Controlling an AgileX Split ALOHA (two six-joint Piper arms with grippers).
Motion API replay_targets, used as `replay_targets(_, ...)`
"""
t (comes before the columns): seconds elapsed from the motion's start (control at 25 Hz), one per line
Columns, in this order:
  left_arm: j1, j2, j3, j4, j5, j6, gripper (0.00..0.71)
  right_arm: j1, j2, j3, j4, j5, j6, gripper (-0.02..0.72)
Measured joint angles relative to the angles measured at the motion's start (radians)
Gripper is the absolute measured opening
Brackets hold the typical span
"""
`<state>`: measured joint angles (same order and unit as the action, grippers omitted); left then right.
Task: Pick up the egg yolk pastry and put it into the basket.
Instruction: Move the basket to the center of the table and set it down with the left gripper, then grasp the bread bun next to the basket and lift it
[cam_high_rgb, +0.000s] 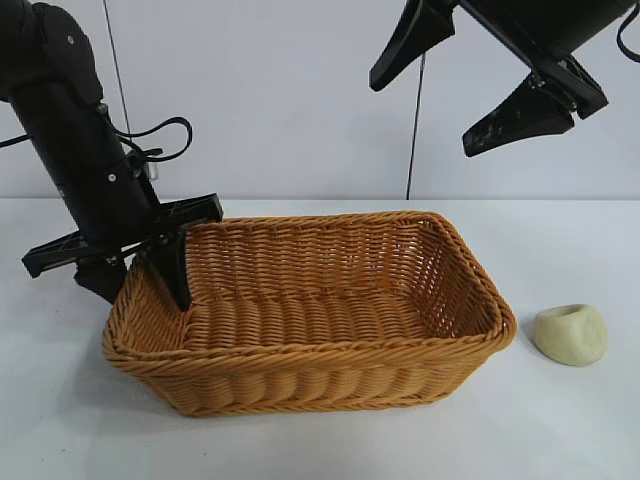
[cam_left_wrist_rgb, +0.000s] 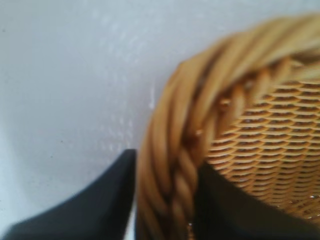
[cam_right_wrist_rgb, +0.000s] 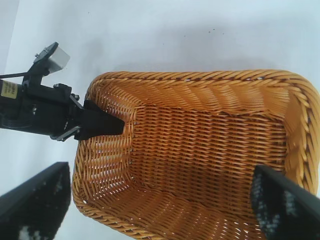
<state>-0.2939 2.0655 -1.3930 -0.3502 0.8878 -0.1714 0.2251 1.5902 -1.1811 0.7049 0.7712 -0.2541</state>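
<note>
My left tool (cam_high_rgb: 150, 268) straddles the basket (cam_high_rgb: 310, 355) rim with fingers apart, my right tool (cam_high_rgb: 470, 85) hangs spread overhead, and the pastry (cam_high_rgb: 570, 334) sits on the table, not yet picked up.

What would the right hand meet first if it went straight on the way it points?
Probably the basket: the right hand hangs open above it, aimed into its bare woven floor. Depth is hard to judge.

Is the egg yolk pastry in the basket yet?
No, the egg yolk pastry sits on the table outside the basket, beyond its right end.
</note>
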Motion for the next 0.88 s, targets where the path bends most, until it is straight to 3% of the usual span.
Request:
replay_targets(0.36, 0.021, -0.197, 0.000, 0.199, 0.039, 0.000, 0.671, 0.000, 0.000, 0.000, 0.000, 0.015, 0.000, 0.695)
replay_targets(0.72, 0.193, -0.205, 0.000, 0.317, 0.118, 0.000, 0.671, 0.000, 0.000, 0.000, 0.000, 0.016, 0.000, 0.695)
replay_targets(0.88, 0.220, -0.205, 0.000, 0.335, 0.158, 0.000, 0.671, 0.000, 0.000, 0.000, 0.000, 0.016, 0.000, 0.695)
